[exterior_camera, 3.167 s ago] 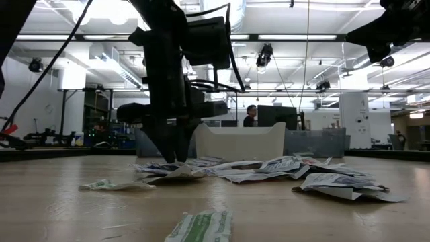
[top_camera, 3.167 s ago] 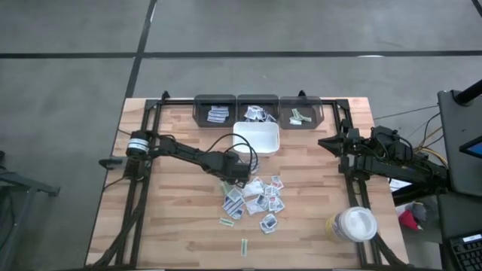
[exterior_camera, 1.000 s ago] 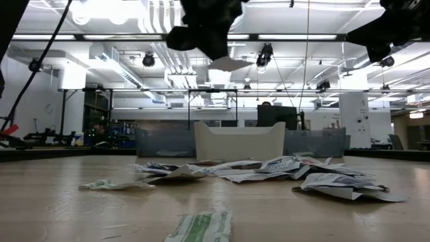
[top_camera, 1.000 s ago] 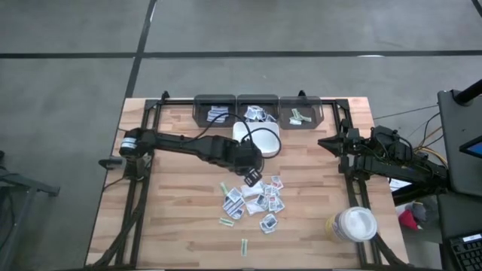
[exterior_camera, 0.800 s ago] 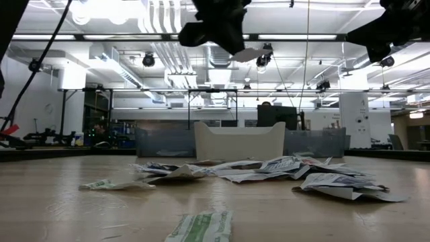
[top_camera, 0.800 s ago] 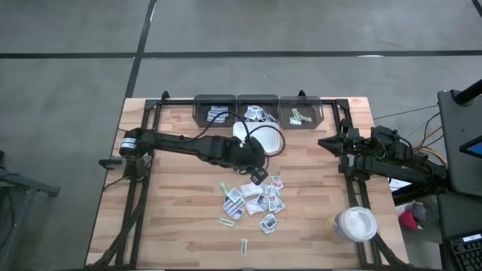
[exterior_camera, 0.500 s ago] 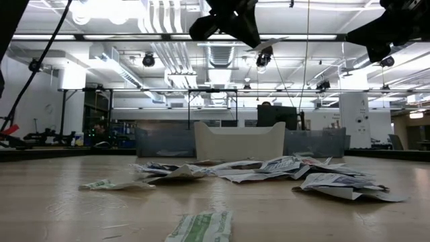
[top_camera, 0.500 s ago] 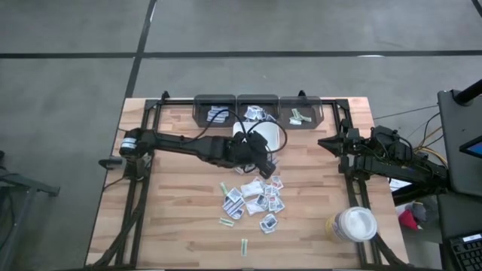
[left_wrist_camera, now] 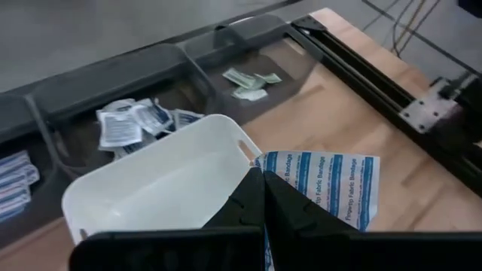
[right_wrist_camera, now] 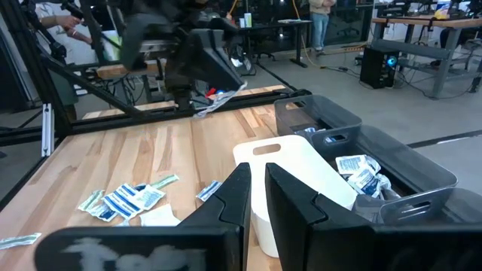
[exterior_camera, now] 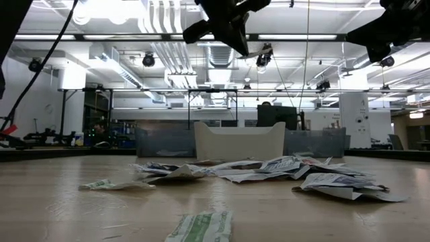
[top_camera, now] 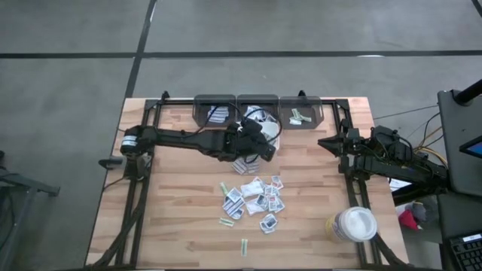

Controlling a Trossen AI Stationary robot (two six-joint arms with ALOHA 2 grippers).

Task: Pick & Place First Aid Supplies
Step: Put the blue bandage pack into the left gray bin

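Observation:
My left gripper (left_wrist_camera: 263,177) is shut on a white packet with blue stripes (left_wrist_camera: 324,184). It hangs high over the near right corner of the white tray (left_wrist_camera: 151,188), also seen in the high view (top_camera: 256,147). Several more first aid supplies lie in a loose pile (top_camera: 256,197) on the wooden table, and two pale strips (top_camera: 244,245) lie nearer the front edge. My right gripper (top_camera: 325,141) waits at the table's right side. Its fingers (right_wrist_camera: 256,188) stand a narrow gap apart with nothing between them. My left gripper pinches the blue-striped packet between its two fingers at one short edge (left_wrist_camera: 268,164). The fingers come slanting from the table's left. The packet juts out sideways from the fingertips, roughly flat, lifted clear beside the tray's handle corner.
Three dark bins (top_camera: 215,111) (top_camera: 257,111) (top_camera: 300,111) line the far edge behind the tray, each holding a few packets. A round white-lidded jar (top_camera: 352,224) stands at the near right. Black frame rails (top_camera: 348,162) run along both sides.
My left gripper has carried the striped packet up and toward the table's far edge, from the pile to the white tray's near right corner. It has shut on the packet and lifted it clear of the table.

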